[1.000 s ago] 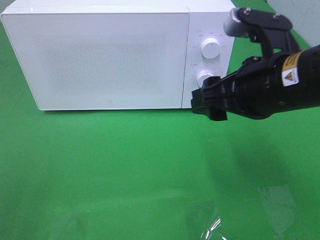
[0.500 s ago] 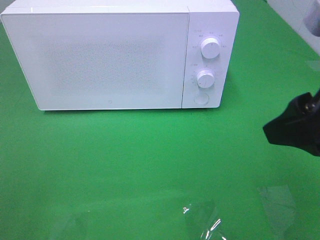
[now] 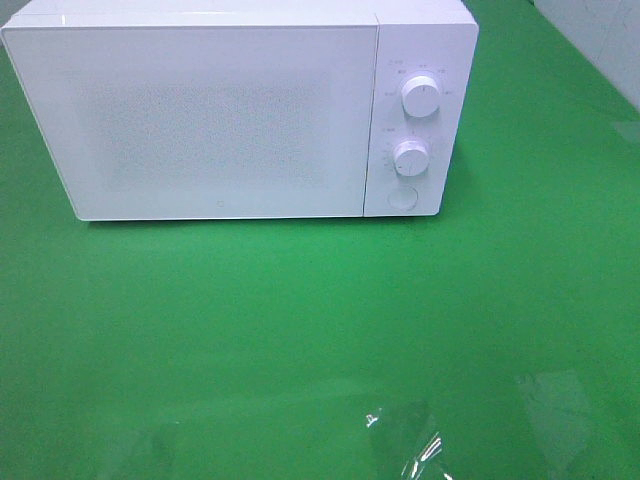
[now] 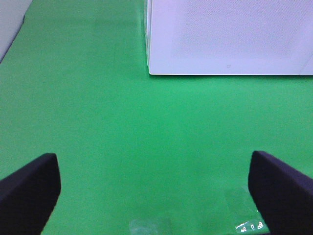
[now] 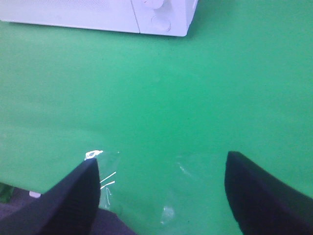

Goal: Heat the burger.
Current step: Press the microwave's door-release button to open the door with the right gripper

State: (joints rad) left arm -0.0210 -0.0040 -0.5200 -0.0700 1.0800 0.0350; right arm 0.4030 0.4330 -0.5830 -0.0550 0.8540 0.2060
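The burger is out of view in every frame. A white microwave stands at the back of the green table with its door shut; its two knobs and round button are on the right panel. Neither arm appears in the exterior high view. In the left wrist view my left gripper is open and empty, high over the green surface, facing the microwave's front. In the right wrist view my right gripper is open and empty, well back from the microwave's control corner.
Shiny clear patches lie on the green cloth near the front edge, also seen between the right fingers. A pale wall edge borders the table at the back right.
The right arm, which was at the microwave's lower knob a second ago, pulled away to the right and has left the exterior high view. The microwave has not moved.
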